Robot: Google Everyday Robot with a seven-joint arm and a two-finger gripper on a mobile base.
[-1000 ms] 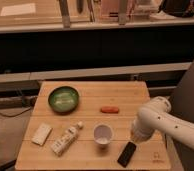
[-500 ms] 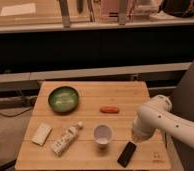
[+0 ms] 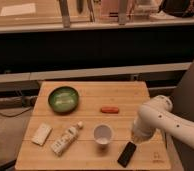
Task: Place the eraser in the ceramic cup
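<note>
Nothing has shifted since the earlier frames: the arm (image 3: pixel 162 117) keeps the same pose and every object lies where it did. The gripper (image 3: pixel 136 139) hangs at the lower end of the white arm, over the worktop's (image 3: pixel 90 159) front right part, just above the far end of the eraser (image 3: pixel 126 154). Whether it is released or clenched cannot be told, and it cannot be told whether it touches the eraser.

The eraser lies flat on the worktop near the front edge, slanted, to the right of the cup (image 3: pixel 103 134) and apart from it. The cup stands upright, its mouth unobstructed, with bare wood between it and the eraser.

Behind the cup lies a small orange piece (image 3: pixel 109 109). A green bowl (image 3: pixel 63 98) sits at the back left. A pale bottle (image 3: pixel 66 138) lies on its side to the left of the cup, its cap end pointing toward the cup, and a whitish block (image 3: pixel 41 134) lies flat further left.

The worktop is a light wooden board with planks running side to side. Behind it runs a pale ledge (image 3: pixel 90 73) below a dark band, and higher up a lit counter (image 3: pixel 35 20) with upright posts. A dark cable (image 3: pixel 10 111) trails on the floor at the left.
</note>
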